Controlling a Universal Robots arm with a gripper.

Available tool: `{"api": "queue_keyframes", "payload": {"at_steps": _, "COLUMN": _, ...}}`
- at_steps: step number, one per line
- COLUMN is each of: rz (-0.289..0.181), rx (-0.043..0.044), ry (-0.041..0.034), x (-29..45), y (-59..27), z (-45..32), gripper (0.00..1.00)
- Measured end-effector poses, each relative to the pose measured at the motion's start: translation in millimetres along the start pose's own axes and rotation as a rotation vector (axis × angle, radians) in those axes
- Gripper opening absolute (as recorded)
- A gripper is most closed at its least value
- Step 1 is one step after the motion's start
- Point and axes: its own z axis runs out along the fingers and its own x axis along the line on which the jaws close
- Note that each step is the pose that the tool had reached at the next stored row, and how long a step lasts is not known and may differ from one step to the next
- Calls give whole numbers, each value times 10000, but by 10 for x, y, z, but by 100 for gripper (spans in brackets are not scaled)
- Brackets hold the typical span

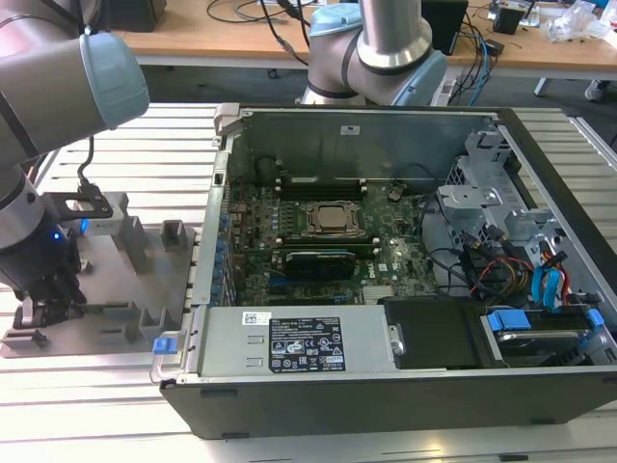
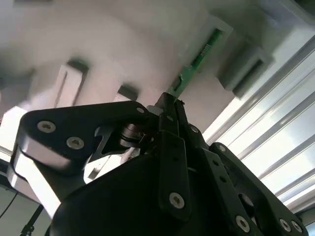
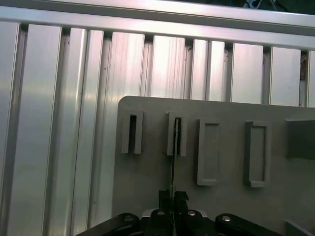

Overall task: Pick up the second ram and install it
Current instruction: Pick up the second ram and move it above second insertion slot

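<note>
- The ribbed aluminium table (image 1: pixel 96 405) carries everything. The open computer case (image 1: pixel 366 395) takes up the middle and the exterior view's right.
- Inside the case lies the motherboard (image 1: pixel 255 241), with its square CPU socket (image 1: pixel 334 219) near the centre. It is well apart from where the work is happening.
- The robot arm (image 1: pixel 58 77) reaches down at the exterior view's left, over the grey plastic tray (image 1: pixel 125 289) that sits just beside the case wall.
- The gripper (image 2: pixel 170 98) is low over the tray. Its fingers are drawn narrow and pinch one end of the second ram (image 2: pixel 197 59).
- The second ram is a thin green stick, seen edge-on in the first wrist view (image 3: pixel 173 157). It runs from the fingertips to one of the tray's upright slotted blocks (image 3: pixel 176 133), where its far end rests. I cannot tell whether it has risen in the slot at all.
- Judged from this, the pick-up is the step in hand. The grasp looks made, the stick has not left the tray, and installation has not begun.
- Freeing so thin a board calls for a pull straight along the block's slot. A sideways pull could bind or bend it.
</note>
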Motion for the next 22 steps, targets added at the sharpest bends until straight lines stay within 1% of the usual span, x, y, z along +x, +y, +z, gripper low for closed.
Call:
{"api": "queue_keyframes", "payload": {"at_steps": 1, "rz": 0, "rx": 2, "ry": -2, "x": 0, "y": 0, "z": 0, "gripper": 13}}
{"api": "queue_keyframes", "payload": {"at_steps": 8, "rz": -1, "rx": 3, "ry": -19, "x": 0, "y": 0, "z": 0, "gripper": 13}}
{"api": "queue_keyframes", "payload": {"at_steps": 9, "rz": 147, "rx": 9, "ry": -21, "x": 0, "y": 0, "z": 0, "gripper": 13}}
{"api": "queue_keyframes", "payload": {"at_steps": 12, "rz": 1166, "rx": 52, "ry": -51, "x": 1, "y": 0, "z": 6, "gripper": 13}}
{"api": "queue_keyframes", "payload": {"at_steps": 16, "rz": 1173, "rx": 58, "ry": -56, "x": 0, "y": -1, "z": 3, "gripper": 13}}
{"api": "queue_keyframes", "payload": {"at_steps": 19, "rz": 1172, "rx": 55, "ry": -55, "x": -2, "y": 2, "z": -52, "gripper": 13}}
{"api": "queue_keyframes", "payload": {"at_steps": 22, "rz": 1170, "rx": 54, "ry": -55, "x": -8, "y": 8, "z": -196, "gripper": 13}}
